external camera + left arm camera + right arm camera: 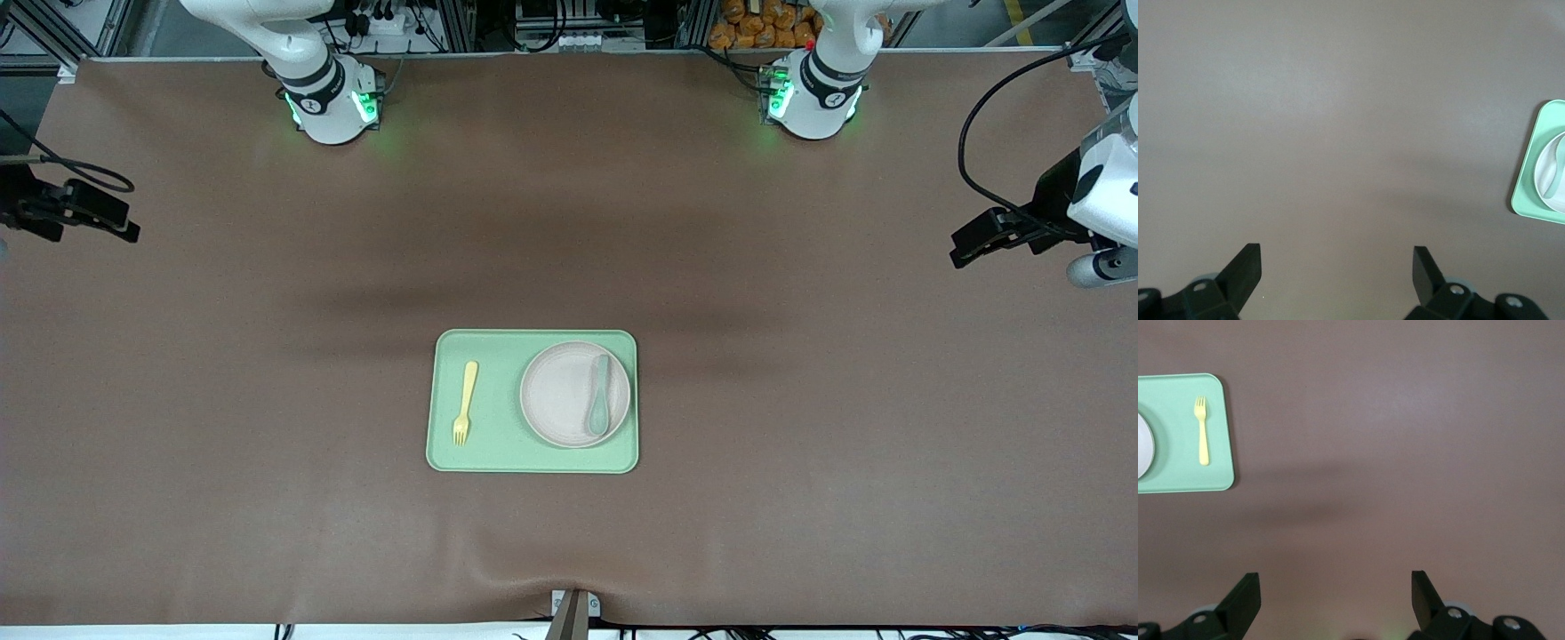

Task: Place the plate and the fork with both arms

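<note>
The left gripper (1337,265) hangs with jaws spread wide and empty over bare brown counter (800,400) at the left arm's end; the right gripper (1336,587) does likewise at the right arm's end. Both are well apart from the rectangular light-green tray (498,449) mid-counter. On it lie the small pale-yellow plastic fork (465,402) and the round cream-pink plate (560,396), which carries a grey-green spoon (598,396).

— What sort of place is this?
— A robotics lab: aluminium framing (53,36) and cables (391,22) along the frame's top edge, a brown-covered table (800,444), two bolted green-lit arm bases (333,107).
</note>
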Robot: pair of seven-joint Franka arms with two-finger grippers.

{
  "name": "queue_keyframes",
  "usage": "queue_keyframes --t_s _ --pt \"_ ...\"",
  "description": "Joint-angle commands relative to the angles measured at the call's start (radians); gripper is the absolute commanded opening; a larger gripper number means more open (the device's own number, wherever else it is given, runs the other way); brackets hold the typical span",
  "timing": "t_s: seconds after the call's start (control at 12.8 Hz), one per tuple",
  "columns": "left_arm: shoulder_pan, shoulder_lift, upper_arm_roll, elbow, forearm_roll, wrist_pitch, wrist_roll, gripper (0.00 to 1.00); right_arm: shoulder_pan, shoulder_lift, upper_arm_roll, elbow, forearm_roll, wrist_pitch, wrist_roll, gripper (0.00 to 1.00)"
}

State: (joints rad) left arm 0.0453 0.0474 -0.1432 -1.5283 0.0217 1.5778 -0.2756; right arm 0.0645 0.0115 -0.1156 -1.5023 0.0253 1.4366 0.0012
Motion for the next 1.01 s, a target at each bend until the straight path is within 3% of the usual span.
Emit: queue_keyframes --t_s 0.0,0.94 --pt "0.007 -0.017 -0.007 -0.01 0.023 0.007 0.019 1.0 -0.025 -0.041 0.02 0.001 -0.021 -0.068 0.023 1.0" --pt "-0.004 0.003 -0.007 0.008 0.026 0.008 0.024 1.0 -0.025 -0.056 0.02 0.004 -0.025 -0.058 0.011 1.0"
